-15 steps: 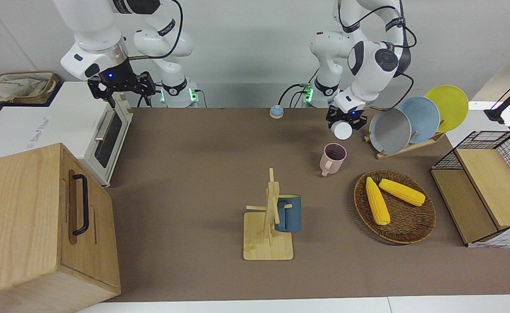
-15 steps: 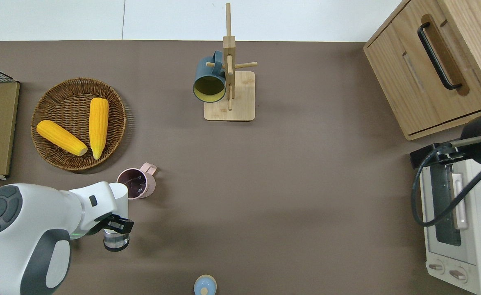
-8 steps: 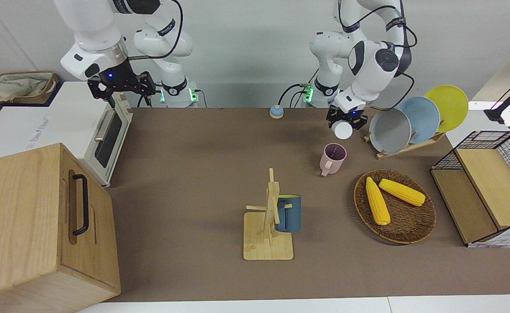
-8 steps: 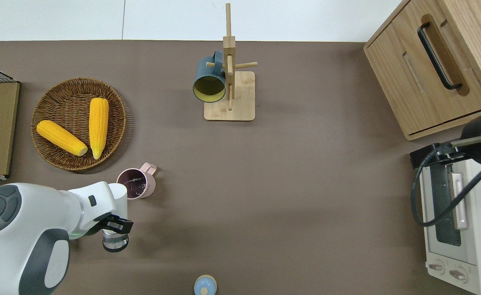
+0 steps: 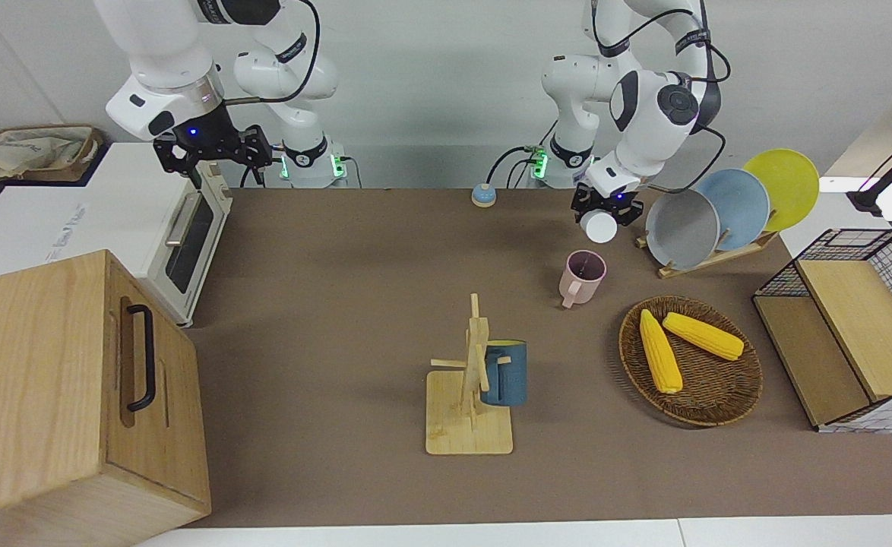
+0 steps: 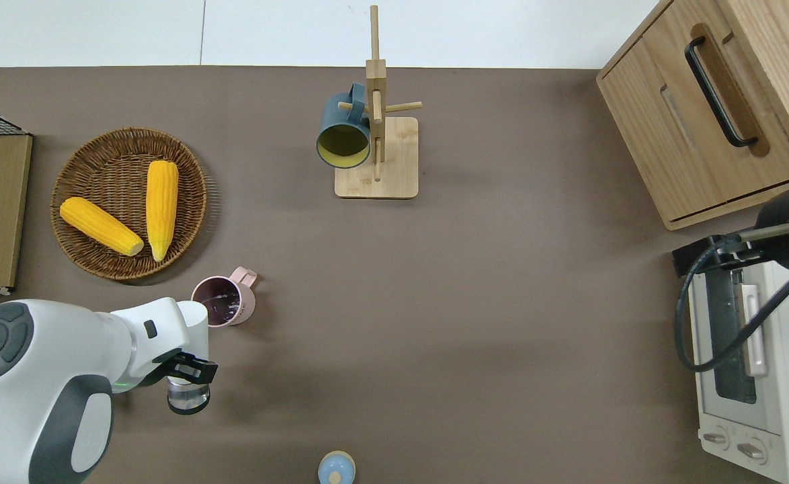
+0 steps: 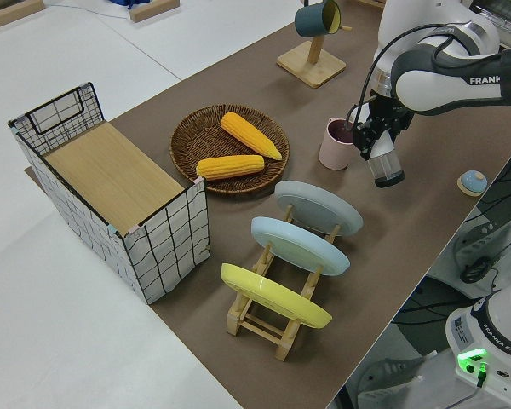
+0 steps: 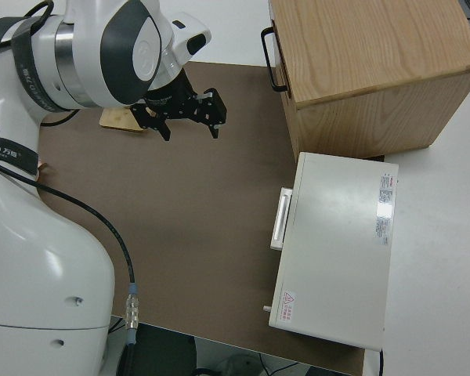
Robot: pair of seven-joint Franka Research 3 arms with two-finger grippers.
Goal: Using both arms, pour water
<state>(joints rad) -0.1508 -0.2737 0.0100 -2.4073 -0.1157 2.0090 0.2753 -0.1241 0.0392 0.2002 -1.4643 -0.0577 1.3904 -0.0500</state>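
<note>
The left gripper (image 6: 189, 371) grips a tipped white-and-clear container (image 6: 188, 394) just beside the pink mug (image 6: 221, 303); pouring looks finished, setting down next. The right arm is parked, fingers apart.

Left tool (image 6: 189, 376) clamped on load, held up; right arm parked.

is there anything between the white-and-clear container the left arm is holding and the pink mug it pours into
Nothing visible. The left hand holds the white-and-clear container above bare mat, just nearer to the robots than the pink mug. The mug's mouth is open and uncovered; the corn basket sits farther away, off that line.
</note>
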